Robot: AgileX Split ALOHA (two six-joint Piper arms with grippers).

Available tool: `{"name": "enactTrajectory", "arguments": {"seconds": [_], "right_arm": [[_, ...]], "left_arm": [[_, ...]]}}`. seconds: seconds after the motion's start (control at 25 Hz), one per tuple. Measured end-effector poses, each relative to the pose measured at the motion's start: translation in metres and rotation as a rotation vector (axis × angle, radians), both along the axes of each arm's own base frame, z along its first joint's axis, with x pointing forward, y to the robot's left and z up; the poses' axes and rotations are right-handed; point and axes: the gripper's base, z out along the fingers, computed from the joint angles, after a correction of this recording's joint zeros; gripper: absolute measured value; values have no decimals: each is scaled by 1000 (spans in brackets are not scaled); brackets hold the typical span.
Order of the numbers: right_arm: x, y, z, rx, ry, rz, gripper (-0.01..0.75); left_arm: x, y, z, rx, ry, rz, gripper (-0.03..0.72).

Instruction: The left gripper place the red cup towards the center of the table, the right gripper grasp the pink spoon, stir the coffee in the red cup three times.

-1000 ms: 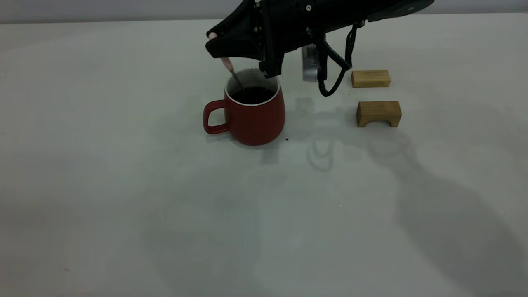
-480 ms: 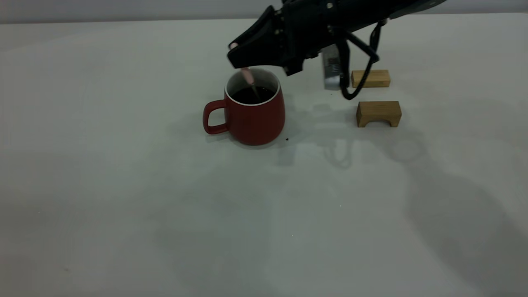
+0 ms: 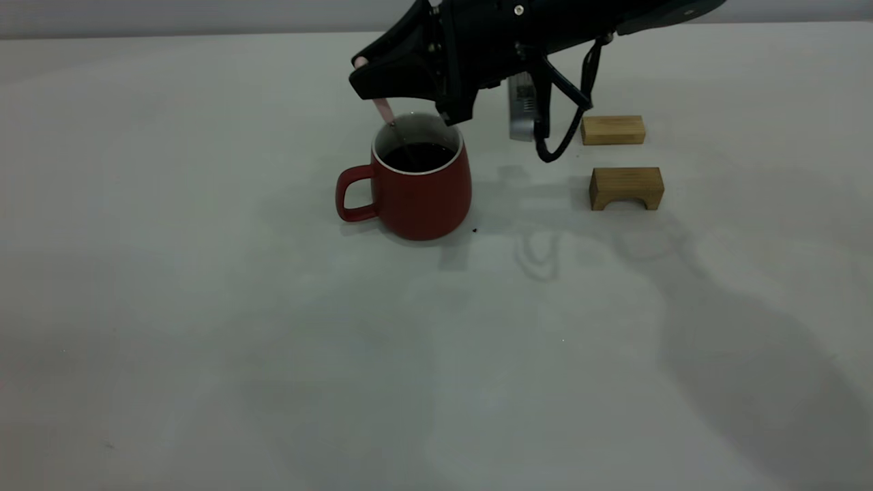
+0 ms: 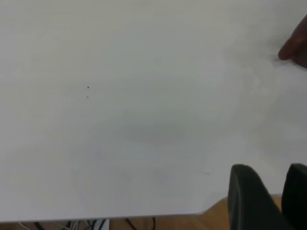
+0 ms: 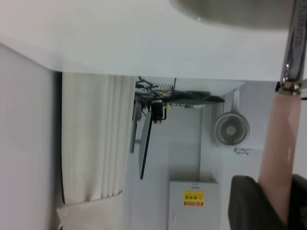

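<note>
The red cup [image 3: 417, 194] stands upright mid-table, handle to the left, with dark coffee [image 3: 417, 156] inside. My right gripper [image 3: 367, 71] hovers just above the cup's far-left rim, shut on the pink spoon [image 3: 382, 108]. The spoon slants down into the cup and its bowl is under the coffee. In the right wrist view the pink handle [image 5: 281, 143] runs out from between the gripper [image 5: 269, 181] fingers. My left gripper [image 4: 266, 168] is parked at the table's edge, partly open and holding nothing. A bit of the red cup [image 4: 296, 49] shows far off in that view.
Two tan wooden blocks lie right of the cup: a flat one [image 3: 612, 129] farther back and an arched one [image 3: 626, 187] nearer. The right arm's cable and silver camera [image 3: 522, 109] hang between cup and blocks. A small dark speck [image 3: 475, 230] lies by the cup's base.
The right gripper swung right across the cup with the spoon, then came back left to the far-left rim. The cup has stayed put.
</note>
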Motion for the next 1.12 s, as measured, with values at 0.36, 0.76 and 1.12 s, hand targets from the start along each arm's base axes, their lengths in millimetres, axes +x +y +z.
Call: {"name": "enactTrajectory", "arguments": {"seconds": [0.36, 0.76, 1.12], "right_arm": [[-1, -6, -5, -60, -22, 37, 172], [-8, -6, -1, -95, -110, 175, 474], [-19, -35, 132, -354, -547, 451, 516]], "left_arm": [[0, 0, 0, 1, 0, -1, 245], [0, 0, 0, 1, 0, -1, 245], [0, 0, 0, 1, 0, -1, 245]]}}
